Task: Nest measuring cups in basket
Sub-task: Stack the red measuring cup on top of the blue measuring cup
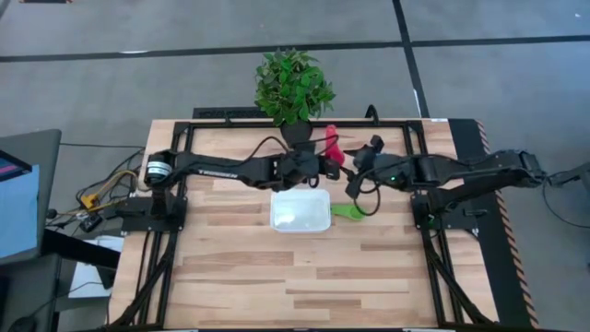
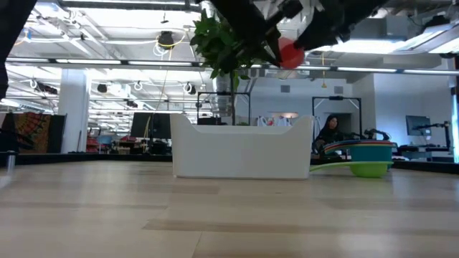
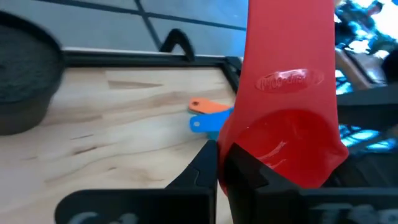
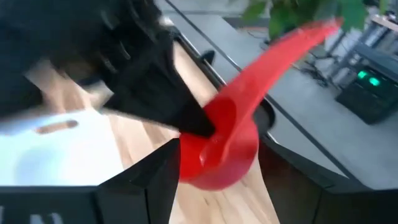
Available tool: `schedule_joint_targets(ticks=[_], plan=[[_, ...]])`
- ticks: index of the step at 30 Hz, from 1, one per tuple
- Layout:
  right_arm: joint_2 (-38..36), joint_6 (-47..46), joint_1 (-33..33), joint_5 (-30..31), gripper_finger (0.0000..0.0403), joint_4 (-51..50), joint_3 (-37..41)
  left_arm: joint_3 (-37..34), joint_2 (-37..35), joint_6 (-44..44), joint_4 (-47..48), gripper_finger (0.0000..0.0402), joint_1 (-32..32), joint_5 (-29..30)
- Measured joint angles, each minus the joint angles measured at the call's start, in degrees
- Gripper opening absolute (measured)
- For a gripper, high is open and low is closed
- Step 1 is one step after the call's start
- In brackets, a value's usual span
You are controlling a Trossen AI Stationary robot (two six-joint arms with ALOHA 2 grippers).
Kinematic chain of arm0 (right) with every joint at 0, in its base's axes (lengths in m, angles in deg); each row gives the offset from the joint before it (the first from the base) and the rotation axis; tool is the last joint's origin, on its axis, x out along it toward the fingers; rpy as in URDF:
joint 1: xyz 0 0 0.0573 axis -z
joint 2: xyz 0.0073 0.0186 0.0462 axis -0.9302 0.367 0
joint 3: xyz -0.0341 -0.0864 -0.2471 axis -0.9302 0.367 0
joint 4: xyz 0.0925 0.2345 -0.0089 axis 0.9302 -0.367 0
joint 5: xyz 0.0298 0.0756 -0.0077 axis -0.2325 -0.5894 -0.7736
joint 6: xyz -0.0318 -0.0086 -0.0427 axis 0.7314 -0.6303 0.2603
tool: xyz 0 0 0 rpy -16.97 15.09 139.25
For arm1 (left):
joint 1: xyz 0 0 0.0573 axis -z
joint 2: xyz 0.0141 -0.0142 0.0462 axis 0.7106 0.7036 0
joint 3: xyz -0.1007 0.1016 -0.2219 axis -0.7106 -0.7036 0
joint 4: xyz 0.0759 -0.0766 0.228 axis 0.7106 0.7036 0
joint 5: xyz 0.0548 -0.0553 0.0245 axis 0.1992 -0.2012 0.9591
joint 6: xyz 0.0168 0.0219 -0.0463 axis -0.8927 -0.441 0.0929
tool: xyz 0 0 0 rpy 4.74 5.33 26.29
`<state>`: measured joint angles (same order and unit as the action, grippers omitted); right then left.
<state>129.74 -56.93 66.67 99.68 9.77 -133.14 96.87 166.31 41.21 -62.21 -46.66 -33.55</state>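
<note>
A: Start at the left. Where is the left hand [image 1: 324, 167]?

B: Raised above the table [image 1: 230, 267], just behind the far edge of the white basket [image 1: 300, 210]. It is pinching the red measuring cup [image 1: 332, 145]; in its own wrist view the dark fingers [image 3: 233, 165] are pressed onto the bowl's rim.

A: How does that cup lie?

B: The bowl is at the fingers and the long flat handle points away toward the plant pot [image 1: 297, 129] at the back of the table. So its long axis runs roughly front to back, tilted upward, not level.

A: And the basket from the cup?

B: Nearer the front of the table and below. From the low view the cup [image 2: 290, 53] hangs well above the basket wall [image 2: 244, 152], over its right part. In my judgement the move is down and slightly forward.

A: The right hand [image 1: 354, 185]?

B: It sits close by, just right of the basket's far right corner, facing the red cup [image 4: 230, 140]. Its fingers are spread.

A: Other cups?

B: A green cup [image 1: 346, 210] rests on the table touching or just beside the basket's right side, in front of a stack of others [image 2: 362, 152]. The left hand is plainly the one to pass the red cup to the right hand.
</note>
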Motion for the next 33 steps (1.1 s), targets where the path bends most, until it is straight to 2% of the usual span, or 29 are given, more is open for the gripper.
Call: schedule_joint_targets(ticks=[4, 8, 16, 26, 31, 33], plan=[[0.82, -2.93, 0.08, 2.46, 0.0225, -2.17, -0.14, 0.45, -0.08, -1.34, 0.69, 0.0, -0.43, -1.15], [0.72, -4.26, 1.07, 3.39, 0.0197, -3.22, -0.1, 0.68, -0.02, -2.93, 0.18, 0.0, -0.99, -5.3], [0.47, -7.51, 2.67, 3.5, 0.0114, -3.79, -0.1, 0.72, 0.01, -1.84, 0.49, 0.0, -1.1, -9.03], [0.03, -10.0, 2.6, 2.3, 0.0016, -6.4, -0.1, 0.72, 0.05, 2.56, 2.51, 0.0009, -1.1, -18.04], [0.11, -10.54, 2.74, 1.42, 0.0018, -9.46, 0.09, 0.72, 0.0, -0.36, 2.1, 0.0037, -0.82, -21.11], [0.22, -10.78, 3.19, 0.71, 0.0025, -10.55, 0.17, 0.89, -0.11, -1.76, 0.58, 0.0036, -0.44, -24.41]])
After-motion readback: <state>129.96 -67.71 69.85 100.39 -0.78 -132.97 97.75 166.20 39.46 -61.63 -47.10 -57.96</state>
